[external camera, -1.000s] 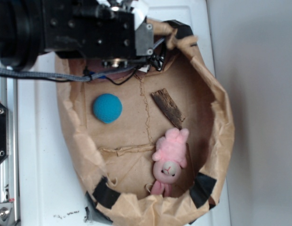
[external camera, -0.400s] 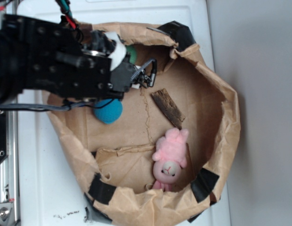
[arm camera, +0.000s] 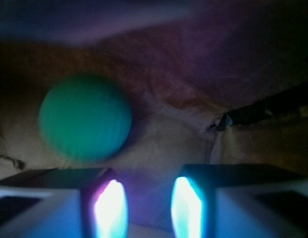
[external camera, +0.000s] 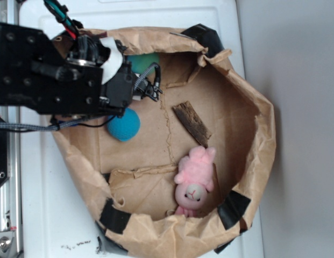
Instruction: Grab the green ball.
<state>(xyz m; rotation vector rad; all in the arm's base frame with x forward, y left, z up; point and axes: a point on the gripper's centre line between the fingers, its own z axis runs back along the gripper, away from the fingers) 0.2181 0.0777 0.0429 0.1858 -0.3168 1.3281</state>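
The green ball (external camera: 143,61) lies against the paper bag's back wall, partly hidden behind my gripper (external camera: 136,81). In the wrist view the green ball (arm camera: 85,117) is blurred. It sits ahead of my gripper (arm camera: 149,203) and to the left of its fingers (arm camera: 111,208). The jaws stand apart with only brown paper between them, and they do not touch the ball. A teal-blue ball (external camera: 123,124) rests just below the arm.
Everything lies inside a crumpled brown paper bag (external camera: 253,134) with black tape at its rim, on a white surface. A strip of dark bark (external camera: 192,123) lies mid-bag. A pink plush bunny (external camera: 193,180) lies toward the front.
The arm has swung from the top of the view down and to the left. The green ball, hidden a second ago, now shows beside the gripper. The bag's rim has shifted shape.
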